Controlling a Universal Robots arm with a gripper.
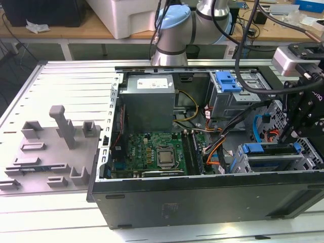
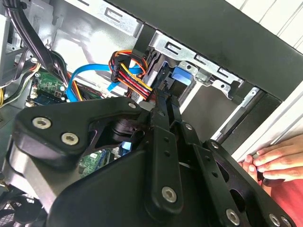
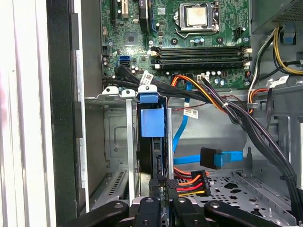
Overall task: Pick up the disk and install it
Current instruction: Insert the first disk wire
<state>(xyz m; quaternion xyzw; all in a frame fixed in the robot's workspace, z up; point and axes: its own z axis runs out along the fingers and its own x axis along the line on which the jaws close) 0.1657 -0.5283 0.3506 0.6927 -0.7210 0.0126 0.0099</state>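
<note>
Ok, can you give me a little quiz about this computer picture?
1. True or false: the computer case lies open with its motherboard showing.
2. The disk is framed in: A red, B blue, C green.
3. Fill in: the gripper is nearest the ____.
Key: 1 true; 2 B; 3 disk.

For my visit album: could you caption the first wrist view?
The gripper at the blue-framed disk, standing in the metal drive cage of an open computer case.
</note>
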